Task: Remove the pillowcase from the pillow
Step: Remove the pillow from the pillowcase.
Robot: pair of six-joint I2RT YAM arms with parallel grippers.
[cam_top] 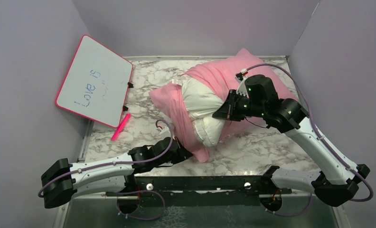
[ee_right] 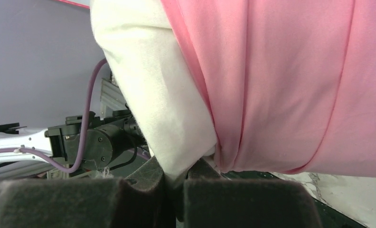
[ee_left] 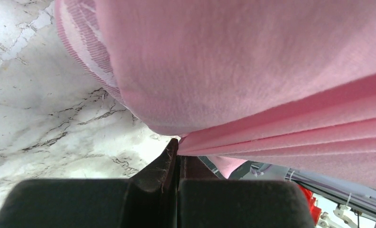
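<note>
Pillowcase [cam_top: 214, 76] looks about half off on my feed. It's bunched around the far and left sides of the pillow [cam_top: 200, 102], which sits mid-way across the marble table [cam_top: 252, 147] with its white near end poking out bare. My left gripper [ee_left: 176, 153] is clamped tight on a folded pink edge of the cover, low down by the near corner, a little above the tabletop. My right gripper [ee_right: 176, 175] is pinched onto a bit of white pillow fabric just beside the pink hem. The whiteboard [cam_top: 95, 80] leans against the left wall with a pink marker [cam_top: 121, 127] lying just below it, both well apart from the pillow.
</note>
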